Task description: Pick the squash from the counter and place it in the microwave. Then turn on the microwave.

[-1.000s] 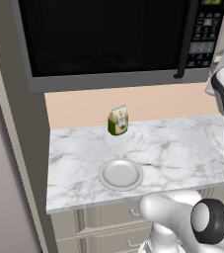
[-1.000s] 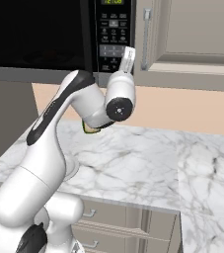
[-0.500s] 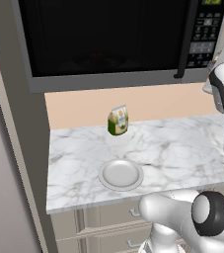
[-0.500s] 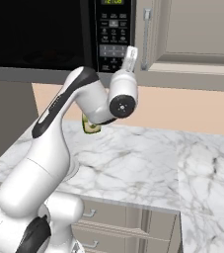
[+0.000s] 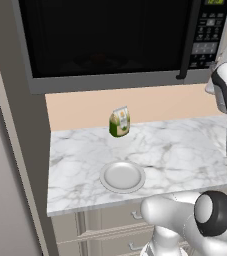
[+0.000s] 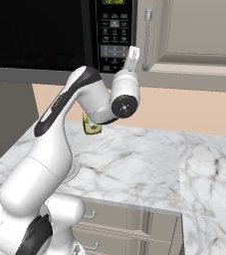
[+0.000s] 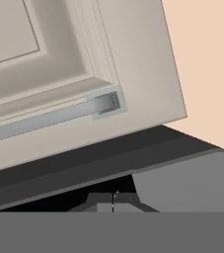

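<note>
over the last second the white arm has shifted only a little: the wrist has swung slightly and the two-finger gripper [image 6: 132, 56] has crept up against the lower right corner of the button panel with the green display [image 6: 114, 35]. the jaws are closed, tips pressed together with nothing between them, as the hand view's gripper [image 7: 113, 201] shows. i read that as a closed-finger poke lining up on a button, so we look to be on the last step, turning on the large black-fronted microwave with the dark glass door [image 5: 105, 40].

the door is shut, its vertical black handle [image 5: 187, 45] flush. the white marble counter with grey veins [image 5: 185, 150] carries only the round white plate [image 5: 122, 176], which is bare, and the green-and-white carton with the yellow label [image 5: 119, 121]. the small round orange-red squash i cannot make out for sure: there is only a faint reddish smudge [image 5: 99, 58] behind the glass, so i judge it is inside.

hard to tell: whether the fingertips are touching the panel or just beside it, and which button they face, since the labels are too small. the hand camera looks past the panel at the beige cabinet door [image 7: 44, 39] and its grey bar handle [image 7: 59, 116]. in the left base view the hand is cut off at the right edge.
</note>
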